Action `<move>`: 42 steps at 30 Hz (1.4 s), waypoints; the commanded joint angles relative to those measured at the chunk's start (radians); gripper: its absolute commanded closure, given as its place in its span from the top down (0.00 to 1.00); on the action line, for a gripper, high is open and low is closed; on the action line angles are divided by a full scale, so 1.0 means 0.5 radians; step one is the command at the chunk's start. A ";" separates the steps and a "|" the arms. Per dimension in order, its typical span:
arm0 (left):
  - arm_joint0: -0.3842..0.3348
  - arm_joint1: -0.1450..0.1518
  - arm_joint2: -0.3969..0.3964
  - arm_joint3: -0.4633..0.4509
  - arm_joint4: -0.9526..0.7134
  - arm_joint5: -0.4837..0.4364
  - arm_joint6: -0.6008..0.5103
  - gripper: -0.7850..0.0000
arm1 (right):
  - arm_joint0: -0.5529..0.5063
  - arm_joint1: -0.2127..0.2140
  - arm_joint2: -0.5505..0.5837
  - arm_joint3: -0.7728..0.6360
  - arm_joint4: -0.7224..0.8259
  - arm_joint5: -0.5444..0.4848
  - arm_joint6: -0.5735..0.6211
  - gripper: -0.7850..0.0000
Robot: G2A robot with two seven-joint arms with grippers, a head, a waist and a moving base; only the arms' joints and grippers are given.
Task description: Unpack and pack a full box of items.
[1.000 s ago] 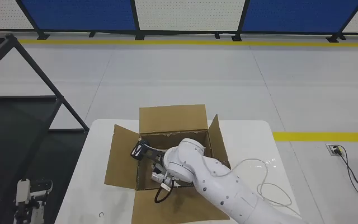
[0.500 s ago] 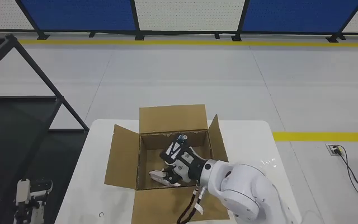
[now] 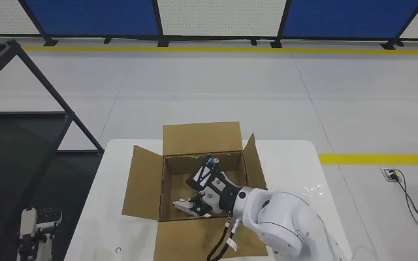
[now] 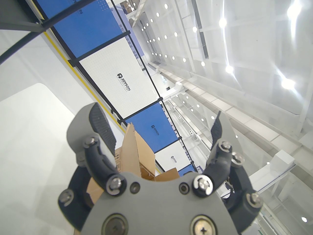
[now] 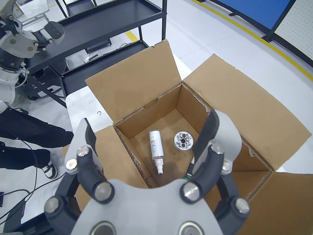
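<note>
Looks like an industrial hall or factory test area. Blue and white perforated partition panels (image 3: 219, 16) are fencing off a glossy pale grey floor (image 3: 261, 91). Yellow painted floor lines (image 3: 196, 49) are running alongside. Black metal shelving racks (image 5: 110, 18) are standing nearby. A high white ceiling with round spotlights (image 4: 244, 62) is spanning overhead.

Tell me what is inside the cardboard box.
On the floor of the cardboard box lie a white spray bottle and a round metal disc. The right gripper hides part of the floor.
</note>
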 commanded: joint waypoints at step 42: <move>-0.468 0.106 0.430 0.106 0.157 0.101 -1.050 1.00 | -0.360 0.167 0.732 0.071 1.094 0.230 0.188 1.00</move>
